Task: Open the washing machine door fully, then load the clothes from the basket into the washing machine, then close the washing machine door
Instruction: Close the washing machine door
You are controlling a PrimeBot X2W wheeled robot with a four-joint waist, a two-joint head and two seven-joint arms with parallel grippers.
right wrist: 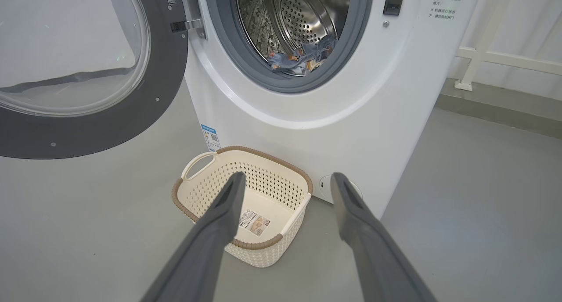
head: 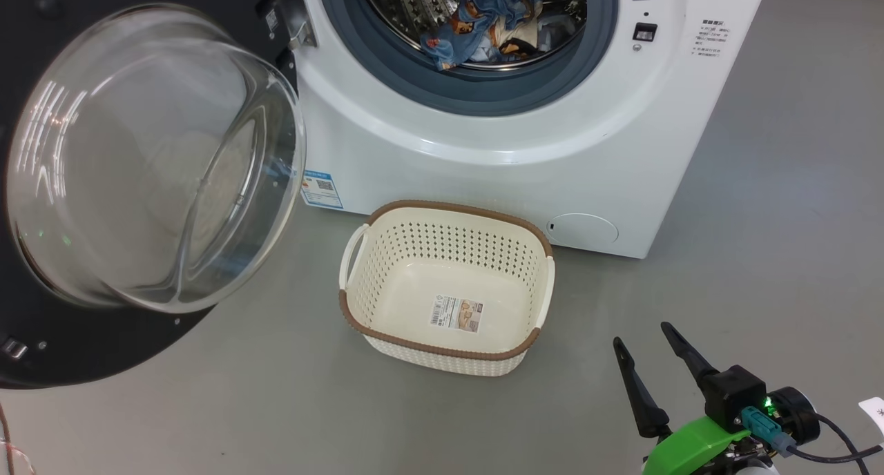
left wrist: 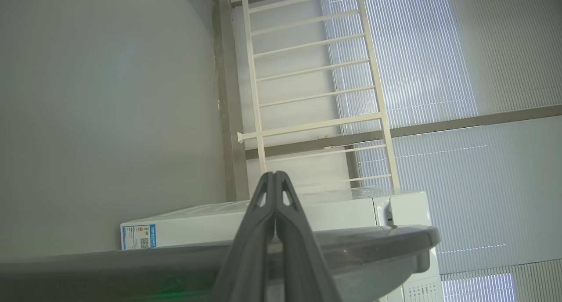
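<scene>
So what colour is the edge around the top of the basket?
Brown, with a woven look, around the cream basket. The head view shows it best.

The washing machine door [head: 148, 164] stood swung wide open at the left of the white washing machine [head: 497, 178], its clear glass bowl bulging from the black rim. The clothes [head: 487, 23], blue with orange print, lay bunched inside the steel drum. The basket [head: 442, 212], cream with a brown rim, sat upright on the floor just before the machine, its label sticker exposed.

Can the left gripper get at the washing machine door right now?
Probably yes: the shut left gripper sits right by the open washing machine door, at its dark rim, with nothing between them.
</scene>
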